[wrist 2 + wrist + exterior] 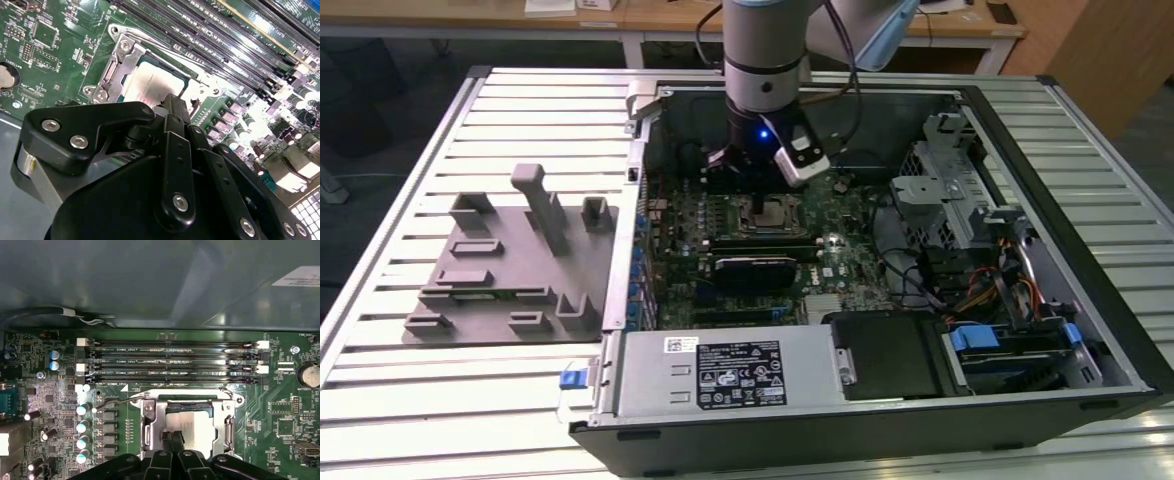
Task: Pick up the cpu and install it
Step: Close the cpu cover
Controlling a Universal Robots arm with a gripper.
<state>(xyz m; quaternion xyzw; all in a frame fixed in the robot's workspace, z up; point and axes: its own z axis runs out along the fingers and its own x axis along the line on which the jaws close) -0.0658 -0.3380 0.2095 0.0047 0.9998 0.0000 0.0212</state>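
The cpu [150, 82], a small silvery square chip, lies flat inside the metal socket frame [114, 65] on the green motherboard. In the first wrist view the cpu [194, 424] sits in the socket frame [150, 422], whose thin lever [114, 401] sticks out to one side. In the exterior view the cpu [781, 210] is in the middle of the open computer case [1067, 300]. My gripper [173, 434] hangs directly over the chip with its black fingers [172, 107] pressed together and nothing between them. Whether the tips touch the chip is unclear.
Long memory slots [175, 360] run beside the socket, with upright capacitors [82, 427] on another side. A grey plastic fixture [507, 260] with upright blocks stands outside the case at the exterior view's left. A power supply [720, 375] and drive cage [947, 180] crowd the case.
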